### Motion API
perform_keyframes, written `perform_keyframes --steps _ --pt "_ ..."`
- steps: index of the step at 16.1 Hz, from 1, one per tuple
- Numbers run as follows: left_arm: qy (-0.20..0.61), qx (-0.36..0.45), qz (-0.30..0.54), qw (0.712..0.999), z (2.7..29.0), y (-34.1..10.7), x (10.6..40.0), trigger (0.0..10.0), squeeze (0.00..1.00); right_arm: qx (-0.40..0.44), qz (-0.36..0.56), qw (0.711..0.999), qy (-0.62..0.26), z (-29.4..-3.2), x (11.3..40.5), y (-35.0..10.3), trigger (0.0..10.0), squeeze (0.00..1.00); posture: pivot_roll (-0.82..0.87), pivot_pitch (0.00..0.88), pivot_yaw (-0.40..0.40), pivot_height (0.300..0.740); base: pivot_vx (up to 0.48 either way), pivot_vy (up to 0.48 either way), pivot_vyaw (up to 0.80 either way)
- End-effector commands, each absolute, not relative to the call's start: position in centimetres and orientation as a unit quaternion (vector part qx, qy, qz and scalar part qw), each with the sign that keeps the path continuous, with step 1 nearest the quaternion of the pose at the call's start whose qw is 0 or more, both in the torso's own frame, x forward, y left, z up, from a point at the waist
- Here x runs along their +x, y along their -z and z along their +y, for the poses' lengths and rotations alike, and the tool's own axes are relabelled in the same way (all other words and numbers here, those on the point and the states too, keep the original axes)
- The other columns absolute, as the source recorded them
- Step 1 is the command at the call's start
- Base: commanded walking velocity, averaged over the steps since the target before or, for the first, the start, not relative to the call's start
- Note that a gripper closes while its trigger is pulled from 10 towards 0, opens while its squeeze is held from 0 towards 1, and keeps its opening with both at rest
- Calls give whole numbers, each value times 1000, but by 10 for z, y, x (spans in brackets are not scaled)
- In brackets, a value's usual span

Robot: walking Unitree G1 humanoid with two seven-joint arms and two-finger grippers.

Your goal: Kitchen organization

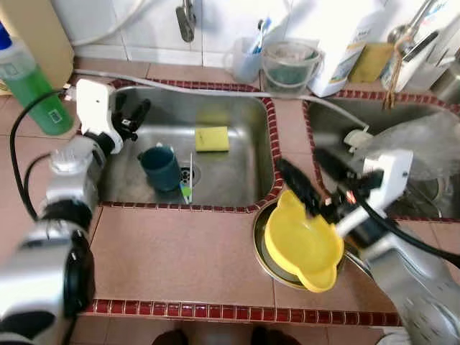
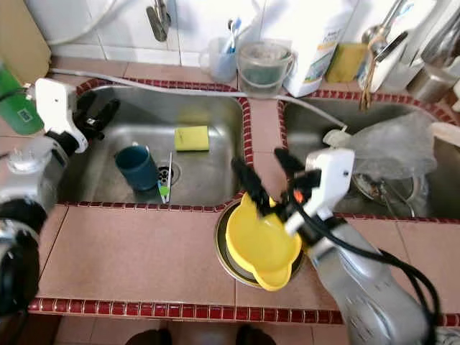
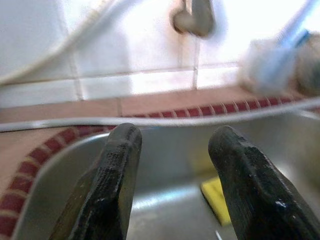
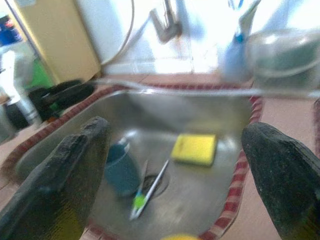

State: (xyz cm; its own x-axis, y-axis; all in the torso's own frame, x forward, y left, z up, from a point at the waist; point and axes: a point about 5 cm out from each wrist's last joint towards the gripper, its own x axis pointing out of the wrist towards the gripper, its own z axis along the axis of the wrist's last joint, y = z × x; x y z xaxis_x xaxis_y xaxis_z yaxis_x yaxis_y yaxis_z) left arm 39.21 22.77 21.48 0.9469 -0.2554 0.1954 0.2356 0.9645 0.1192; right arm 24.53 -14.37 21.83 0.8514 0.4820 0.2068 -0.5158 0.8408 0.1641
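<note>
A yellow bowl [image 1: 302,248] rests in a round metal dish [image 1: 260,248] on the tiled counter between two sinks. My right gripper [image 1: 300,161] hangs open just above the bowl's far rim, one finger [image 1: 296,185] close to the rim and nothing held between the two. In the left sink [image 1: 237,108] stand a teal cup [image 1: 162,167], a yellow sponge [image 1: 212,139] and a green-tipped utensil [image 1: 188,180] by the drain. My left gripper [image 1: 139,115] is open over the sink's far left corner, above and left of the cup; its fingers [image 3: 117,165] stand apart.
A green bottle [image 1: 32,93] stands at the far left. Behind the sink are a faucet [image 1: 186,20], a clear cup with a toothbrush [image 1: 248,57], a clear container [image 1: 290,66] and a white jug [image 1: 341,43]. The right sink holds a plastic bag [image 1: 420,144].
</note>
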Motion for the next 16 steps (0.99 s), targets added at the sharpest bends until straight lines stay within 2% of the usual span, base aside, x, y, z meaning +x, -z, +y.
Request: perform_keyframes --steps 1,4,6,8,12,16 --pt "103 27 -126 986 229 -216 390 10000 0 89 -92 963 -237 -146 255 -217 10000 0 55 69 -25 740 0 0 0" --pt "81 3 -145 986 215 -210 385 10000 0 51 -136 971 -191 -145 281 -218 10000 0 66 27 -30 740 0 0 0" --pt "71 -29 -138 987 202 -203 381 10000 0 -23 -178 976 -125 -145 296 -219 10000 0 65 0 -34 740 0 0 0" --pt "63 -38 -149 986 189 -201 374 10000 0 -29 -189 975 -109 -141 305 -215 10000 0 60 0 -33 740 0 0 0" --pt "67 -65 -153 984 174 -181 350 10000 0 -23 -200 976 -80 -136 308 -205 10000 0 53 0 -28 740 0 0 0" --pt "63 -35 -134 988 164 -168 338 10000 0 -13 -203 977 -59 -131 303 -190 10000 0 57 0 -36 740 0 0 0"
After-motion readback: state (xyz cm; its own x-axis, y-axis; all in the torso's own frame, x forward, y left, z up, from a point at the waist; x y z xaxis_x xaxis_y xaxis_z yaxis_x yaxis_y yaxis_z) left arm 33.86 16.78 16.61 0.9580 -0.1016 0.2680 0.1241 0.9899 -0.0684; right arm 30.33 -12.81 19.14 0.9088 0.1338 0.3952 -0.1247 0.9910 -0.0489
